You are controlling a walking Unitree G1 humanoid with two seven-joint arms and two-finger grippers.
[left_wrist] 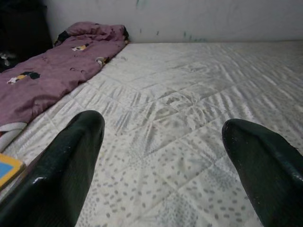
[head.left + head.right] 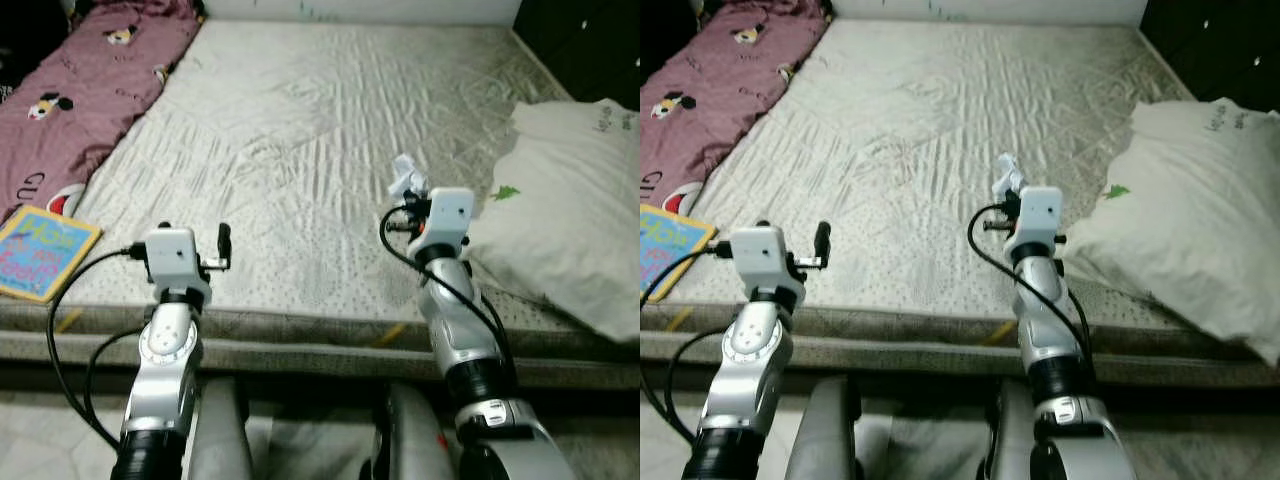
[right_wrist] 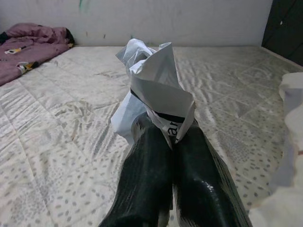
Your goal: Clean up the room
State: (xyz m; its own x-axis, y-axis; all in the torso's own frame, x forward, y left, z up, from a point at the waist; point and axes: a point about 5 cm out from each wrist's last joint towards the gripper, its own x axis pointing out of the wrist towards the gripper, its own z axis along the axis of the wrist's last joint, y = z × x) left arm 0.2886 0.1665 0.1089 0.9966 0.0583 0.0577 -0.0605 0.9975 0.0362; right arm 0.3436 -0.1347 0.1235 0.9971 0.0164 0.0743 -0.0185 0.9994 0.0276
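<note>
**Spotter:** What are you seeing from the head camera?

**Operator:** I'm looking down over the near edge of a bare quilted mattress (image 2: 330, 120). My right gripper (image 3: 171, 135) is reaching out over that near edge, right of the middle, and its two black fingers are pinching tight around a crumpled white piece of paper (image 3: 154, 90) with some dark print on it. The paper is sticking up past the fingertips, above the mattress surface.

**Spotter:** And the left one?

**Operator:** My left gripper (image 1: 163, 142) is hanging just over the near edge, toward the left corner. Its fingers (image 1: 71, 165) are standing wide apart with nothing between them; through the gap I'm just getting spotted mattress fabric.

**Spotter:** What else is lying on the bed?

**Operator:** A maroon blanket (image 2: 85, 90) with cartoon mouse prints is running along the left edge, from the far corner toward me. A colourful children's book (image 2: 42, 252) is sitting at the near left corner, just beside the blanket's near end. A white pillow (image 2: 575, 210) is resting along the right edge, close to my right arm, with a small green mark (image 2: 505, 192) showing on it. A pale wall (image 1: 189, 19) is running behind the mattress's far edge.
</note>
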